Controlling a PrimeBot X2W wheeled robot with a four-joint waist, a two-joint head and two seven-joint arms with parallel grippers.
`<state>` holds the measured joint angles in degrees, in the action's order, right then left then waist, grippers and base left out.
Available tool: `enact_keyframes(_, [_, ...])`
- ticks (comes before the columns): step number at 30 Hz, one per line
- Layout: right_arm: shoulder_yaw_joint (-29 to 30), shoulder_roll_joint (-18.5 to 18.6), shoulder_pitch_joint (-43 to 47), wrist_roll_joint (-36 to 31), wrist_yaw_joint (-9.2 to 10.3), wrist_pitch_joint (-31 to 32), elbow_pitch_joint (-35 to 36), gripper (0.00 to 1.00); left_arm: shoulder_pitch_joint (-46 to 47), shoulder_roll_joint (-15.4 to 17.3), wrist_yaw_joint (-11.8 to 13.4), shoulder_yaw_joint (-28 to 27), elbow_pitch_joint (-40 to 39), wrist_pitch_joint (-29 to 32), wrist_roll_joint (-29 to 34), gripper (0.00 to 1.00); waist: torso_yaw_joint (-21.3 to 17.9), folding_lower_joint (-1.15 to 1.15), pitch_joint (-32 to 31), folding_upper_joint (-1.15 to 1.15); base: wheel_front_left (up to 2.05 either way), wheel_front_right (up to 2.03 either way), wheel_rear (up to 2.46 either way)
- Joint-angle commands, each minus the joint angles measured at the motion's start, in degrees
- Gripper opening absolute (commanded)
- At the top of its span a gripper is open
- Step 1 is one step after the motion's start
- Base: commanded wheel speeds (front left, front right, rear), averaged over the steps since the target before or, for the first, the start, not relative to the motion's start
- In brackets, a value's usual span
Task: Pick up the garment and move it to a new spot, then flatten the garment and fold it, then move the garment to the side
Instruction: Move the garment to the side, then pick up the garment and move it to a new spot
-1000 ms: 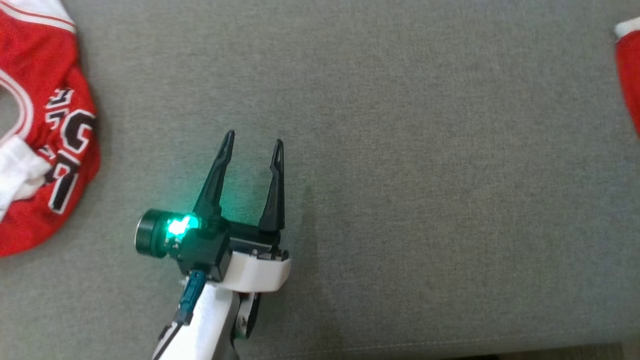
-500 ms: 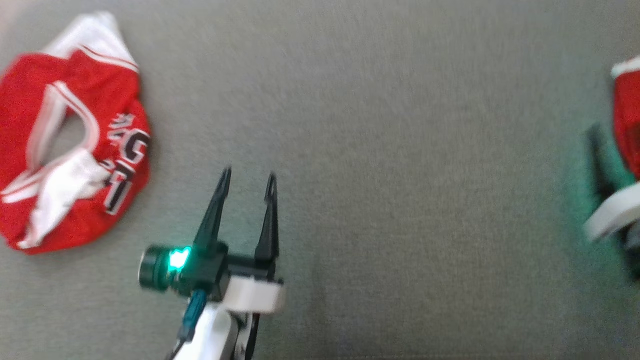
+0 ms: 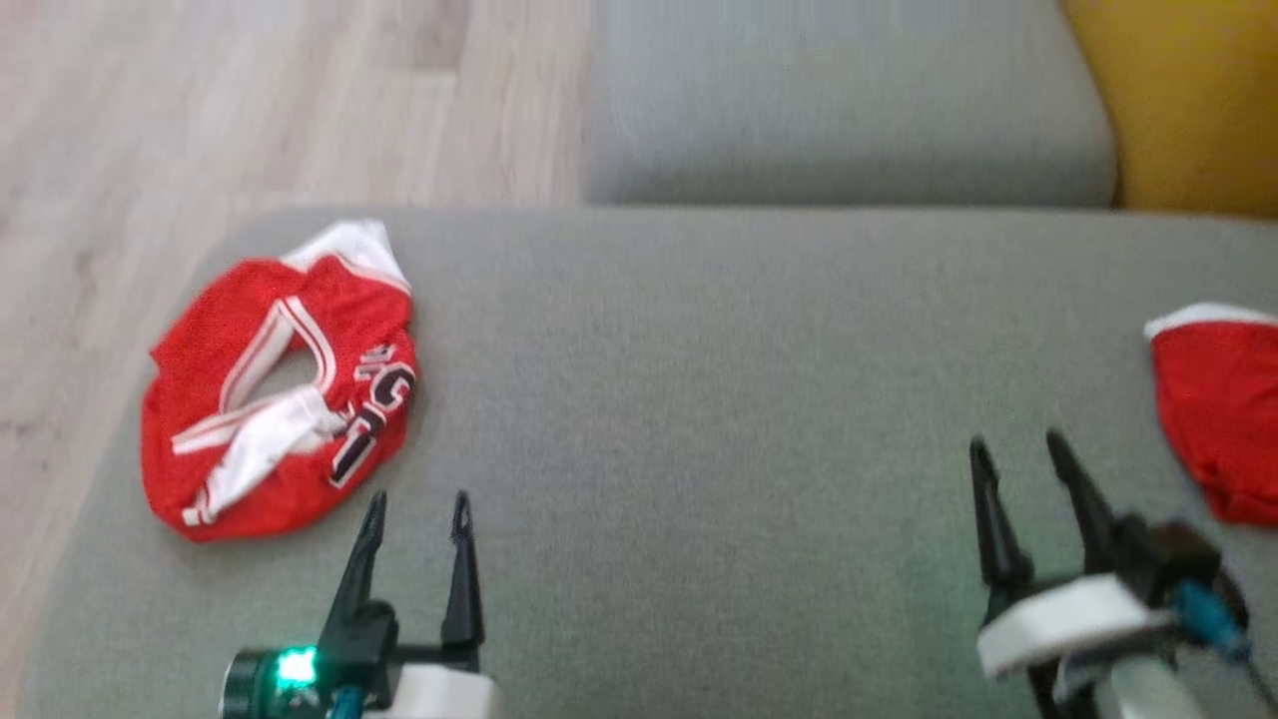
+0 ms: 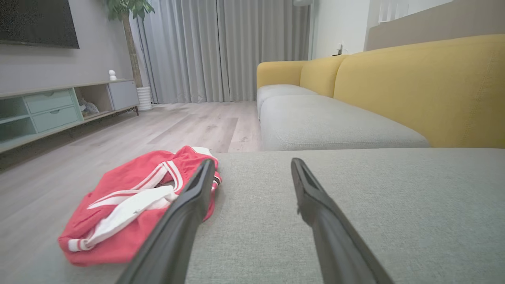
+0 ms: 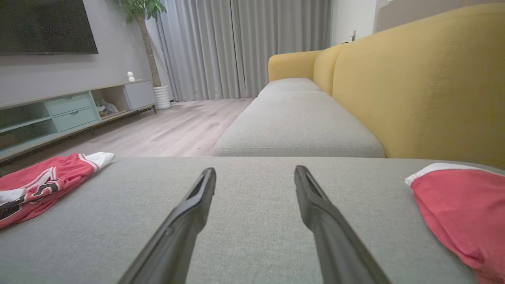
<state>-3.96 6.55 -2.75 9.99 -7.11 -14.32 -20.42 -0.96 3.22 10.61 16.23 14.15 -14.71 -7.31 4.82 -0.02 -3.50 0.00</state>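
Note:
A crumpled red garment (image 3: pixel 275 399) with white trim and dark lettering lies at the left end of the grey cushion (image 3: pixel 699 399); it also shows in the left wrist view (image 4: pixel 130 205) and the right wrist view (image 5: pixel 43 177). A second red garment with a white edge (image 3: pixel 1218 409) lies at the right (image 5: pixel 461 205). My left gripper (image 3: pixel 417 504) stands open just right of and nearer than the crumpled garment, apart from it (image 4: pixel 252 161). My right gripper (image 3: pixel 1016 444) is open and empty, left of the second garment (image 5: pixel 254 169).
The cushion's left edge drops to a wooden floor (image 3: pixel 200 120). Another grey seat cushion (image 3: pixel 849 110) lies beyond, with the yellow backrest (image 3: pixel 1188 100) on the right. A TV console (image 4: pixel 59 106), a plant and curtains stand across the room.
The head camera has swung up, bringing the floor and far cushion into the picture. The right gripper has come into view, open and clear of the right-hand garment. The left gripper stays open.

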Motion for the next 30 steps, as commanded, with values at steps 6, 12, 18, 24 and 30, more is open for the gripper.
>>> enact_keyframes(6, [0.59, -2.95, 6.66, -4.24, -0.37, -0.67, 6.58, 1.0, -1.34, 0.56, 0.34, -4.93, -2.01, -0.29, 1.93, 1.0, -0.06, 0.02, -3.85, 0.0, 0.0, 0.0, 0.0])
enact_keyframes(12, [0.7, -3.55, 8.78, -4.93, -0.37, -0.67, 7.37, 1.0, -2.57, 0.45, -0.21, -5.97, -2.08, -0.29, 2.97, 1.0, -0.48, 0.02, -4.08, 0.0, 0.0, 0.0, 0.0])
enact_keyframes(18, [1.0, -3.65, 9.46, -4.57, -0.37, -0.67, 7.04, 1.0, -2.27, 0.19, -0.85, -6.03, -1.85, -0.29, 3.29, 1.0, 0.53, 0.02, -3.51, 0.0, 0.0, 0.0, 0.0])
enact_keyframes(24, [1.66, -3.66, 10.16, -3.82, -0.37, -0.67, 7.2, 1.0, -1.04, -0.04, -0.93, -6.17, -1.8, -0.29, 3.27, 1.0, 7.34, 0.02, -2.22, 0.0, 0.0, 0.0, 0.0])
enact_keyframes(30, [2.23, -3.67, 8.95, -3.59, -0.37, -0.67, 7.42, 1.0, -1.35, 0.06, -0.83, -7.81, -2.33, -0.29, 3.52, 1.0, 17.8, 0.02, -0.32, 0.0, 0.0, 0.0, 0.0])
